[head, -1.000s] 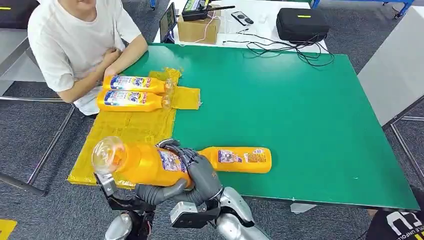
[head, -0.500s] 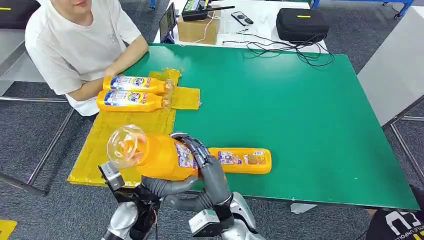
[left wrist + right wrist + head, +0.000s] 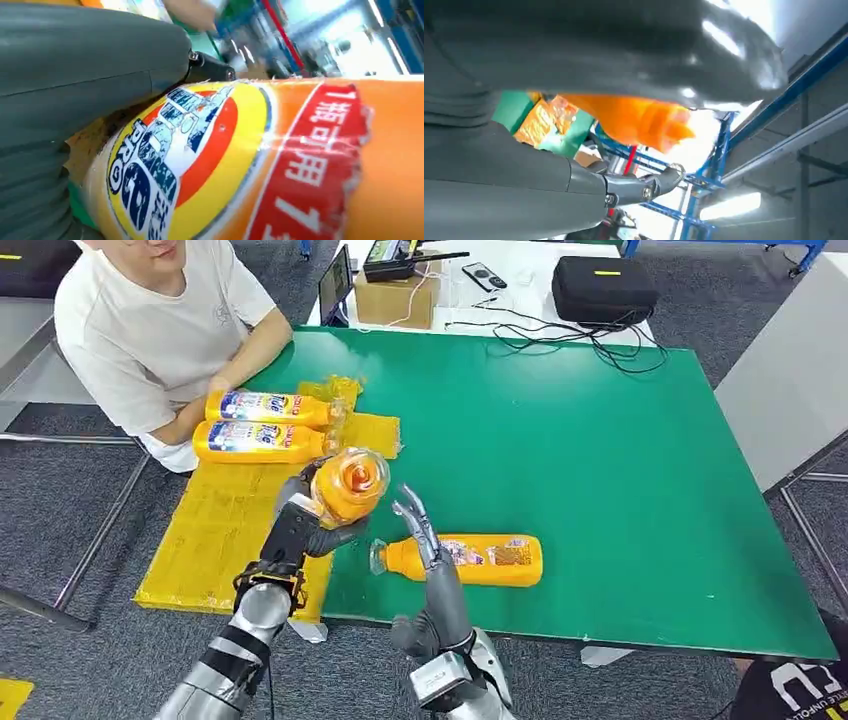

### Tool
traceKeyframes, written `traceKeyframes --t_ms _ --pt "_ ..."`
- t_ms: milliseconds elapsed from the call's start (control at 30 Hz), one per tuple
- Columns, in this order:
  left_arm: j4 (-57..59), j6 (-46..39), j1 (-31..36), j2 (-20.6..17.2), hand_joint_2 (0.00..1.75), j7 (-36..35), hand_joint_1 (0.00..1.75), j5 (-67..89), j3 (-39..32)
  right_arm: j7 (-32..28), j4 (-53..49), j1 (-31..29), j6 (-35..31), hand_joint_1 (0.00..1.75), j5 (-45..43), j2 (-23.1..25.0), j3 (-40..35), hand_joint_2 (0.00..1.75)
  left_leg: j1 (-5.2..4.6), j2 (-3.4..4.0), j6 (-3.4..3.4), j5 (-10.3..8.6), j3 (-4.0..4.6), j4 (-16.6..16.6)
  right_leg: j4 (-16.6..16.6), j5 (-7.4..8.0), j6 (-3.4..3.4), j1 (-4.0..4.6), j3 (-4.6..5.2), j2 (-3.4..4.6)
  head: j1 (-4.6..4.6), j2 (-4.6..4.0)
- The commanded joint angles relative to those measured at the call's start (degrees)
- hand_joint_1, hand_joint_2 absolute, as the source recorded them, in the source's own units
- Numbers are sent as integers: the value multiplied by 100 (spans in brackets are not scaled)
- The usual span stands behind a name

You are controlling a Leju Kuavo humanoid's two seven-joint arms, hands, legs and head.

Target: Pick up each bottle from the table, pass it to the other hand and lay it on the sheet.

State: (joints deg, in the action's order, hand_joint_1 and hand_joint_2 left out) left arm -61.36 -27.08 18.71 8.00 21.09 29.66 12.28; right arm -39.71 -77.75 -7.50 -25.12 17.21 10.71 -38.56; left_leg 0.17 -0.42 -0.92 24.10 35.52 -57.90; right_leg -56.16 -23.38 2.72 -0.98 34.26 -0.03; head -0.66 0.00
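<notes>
Bottle [image 3: 350, 483] gripped in left hand [image 3: 300, 523], cap toward camera; right hand [image 3: 425, 540] fingers apart.

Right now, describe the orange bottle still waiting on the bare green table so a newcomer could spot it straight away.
Start at the big green table and look to its near edge, right of the crinkled yellow sheet. There an orange plastic bottle with a clear cap lies on its side. Unlike the two labelled orange bottles on the sheet, it rests on bare green.
</notes>
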Motion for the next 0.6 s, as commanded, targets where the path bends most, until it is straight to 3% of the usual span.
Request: traceKeyframes --t_ms 33,233,300,433,467,500,600 --pt "1865 -348 952 -274 175 -200 175 801 -501 -29 424 -100 359 0 -293 67 272 0 0 -4 3 1 -15 7 6 -4 -7 1 -17 -6 -2 0" --pt "3118 -584 1688 -563 175 -809 175 1664 -537 -29 358 -68 477 0 -346 105 350 0 6 -9 8 5 -22 3 4 -7 -15 8 -28 -6 2 0" --pt "3681 -498 1987 -775 175 -1438 175 2509 -327 -29 236 -15 470 0 -287 97 404 0 5 -5 7 2 -13 4 4 -3 -12 6 -16 -3 0 0" --pt "3831 -404 2083 -938 175 -1612 175 2902 -166 -29 106 33 481 0 -296 76 463 0 7 0 11 9 -27 2 1 -11 -17 9 -28 1 2 0" --pt "3978 -244 2151 -1082 175 -2141 175 3629 207 -29 67 55 524 0 -310 80 507 0 7 0 10 9 -23 0 -1 -11 -15 9 -24 1 0 0" --pt "3999 -157 2164 -1149 175 -2235 175 3801 268 -29 50 62 526 0 -310 77 536 0 6 2 8 7 -18 0 0 -9 -12 8 -19 2 0 0" --pt "3986 -151 2149 -1180 175 -2193 175 3811 225 -29 42 63 540 0 -310 73 550 0 8 2 8 12 -26 -2 -1 -14 -13 9 -28 2 2 0"
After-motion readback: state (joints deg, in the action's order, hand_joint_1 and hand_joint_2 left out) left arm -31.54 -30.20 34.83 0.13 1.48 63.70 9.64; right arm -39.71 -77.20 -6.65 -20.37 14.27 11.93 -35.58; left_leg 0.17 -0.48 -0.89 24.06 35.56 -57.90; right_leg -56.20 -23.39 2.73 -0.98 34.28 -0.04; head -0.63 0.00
